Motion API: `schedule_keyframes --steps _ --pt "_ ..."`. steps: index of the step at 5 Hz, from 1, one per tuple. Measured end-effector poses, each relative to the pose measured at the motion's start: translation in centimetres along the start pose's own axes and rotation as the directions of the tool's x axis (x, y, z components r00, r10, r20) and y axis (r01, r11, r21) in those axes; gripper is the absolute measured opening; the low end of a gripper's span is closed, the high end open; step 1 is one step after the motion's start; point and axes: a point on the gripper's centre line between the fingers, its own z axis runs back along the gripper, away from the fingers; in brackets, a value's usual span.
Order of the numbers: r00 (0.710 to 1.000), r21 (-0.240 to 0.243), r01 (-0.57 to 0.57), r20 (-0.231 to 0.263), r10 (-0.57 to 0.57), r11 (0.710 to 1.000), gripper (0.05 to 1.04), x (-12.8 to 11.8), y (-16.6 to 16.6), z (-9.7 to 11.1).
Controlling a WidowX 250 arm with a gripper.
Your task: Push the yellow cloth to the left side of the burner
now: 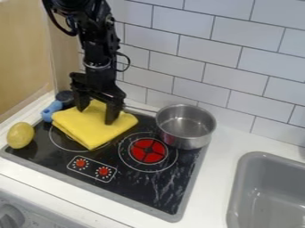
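Observation:
The gripper [96,115] hangs over the rear left of the stove, its two fingers spread apart and pointing down at the yellow cloth [92,129]. Its fingertips are at the cloth's upper part, with some yellow fabric between them; whether they press on it I cannot tell. The folded cloth lies on the left part of the black cooktop [143,189], covering much of the left burner [58,139], whose white ring shows along the cloth's lower left edge. The red-centred burner [147,150] is to the right of the cloth.
A metal pot [186,127] stands at the cooktop's back right, its handle running left behind the cloth. A yellow oval object [21,135] sits at the left edge. Near the back left corner is a blue-handled item [51,111]. The grey sink [268,196] is at right; a tiled wall rises behind.

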Motion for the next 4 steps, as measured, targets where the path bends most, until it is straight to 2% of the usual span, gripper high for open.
schedule_keyframes --steps 3,4 --pt "1.000 -0.009 -0.013 0.004 0.013 1.000 0.999 0.1 0.6 0.2" --pt "0.998 -0.011 -0.012 0.055 0.013 1.000 0.999 0.8 0.6 1.4"
